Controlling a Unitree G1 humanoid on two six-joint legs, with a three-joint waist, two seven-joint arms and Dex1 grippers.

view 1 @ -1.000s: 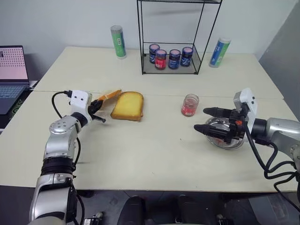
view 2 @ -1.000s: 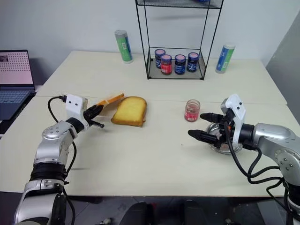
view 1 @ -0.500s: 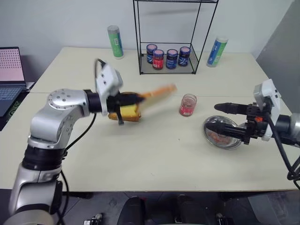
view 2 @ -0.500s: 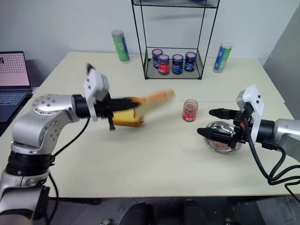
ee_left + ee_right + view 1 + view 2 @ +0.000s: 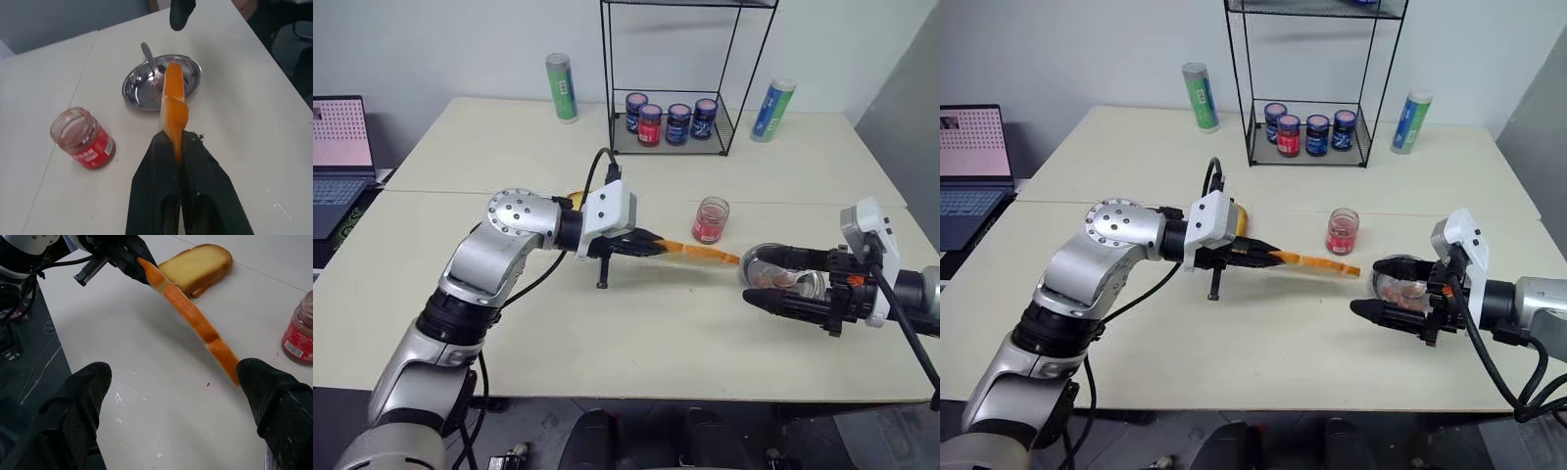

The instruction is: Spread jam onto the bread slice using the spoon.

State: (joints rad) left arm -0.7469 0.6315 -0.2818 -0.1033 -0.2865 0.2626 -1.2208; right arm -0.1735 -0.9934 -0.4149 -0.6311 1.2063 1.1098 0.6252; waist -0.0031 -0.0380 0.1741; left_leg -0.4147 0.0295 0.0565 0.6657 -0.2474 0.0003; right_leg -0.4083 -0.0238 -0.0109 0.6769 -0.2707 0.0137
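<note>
Bread slice (image 5: 690,252) is pinched edge-on between the clenched fingers of the left gripper (image 5: 641,244), held up off the table (image 5: 607,343) with its long axis running straight out from those fingers toward the steel dish (image 5: 781,277). So the slice is basically a thin orange-tan strip pointing at the dish, far tip hanging just short of the rim. Spoon (image 5: 150,61) is lying in that dish, bowl end down in the middle and handle leaning out over the rim, and there's some pinkish smear in there too. Jam jar (image 5: 710,219), lid off, stands just behind the slice's far end, close to the dish. Right gripper (image 5: 778,279) sits at the dish with its fingers spread wide and nothing in them, one finger each side of the dish, so that's clearly the arm nearer the spoon. My guess is the right one picks up the spoon next, while the left has to turn the slice face-up, because right now there's only an edge to spread on. Thicker yellow bread piece (image 5: 198,267) sits on the table back behind the left gripper, well away from the dish.
</note>
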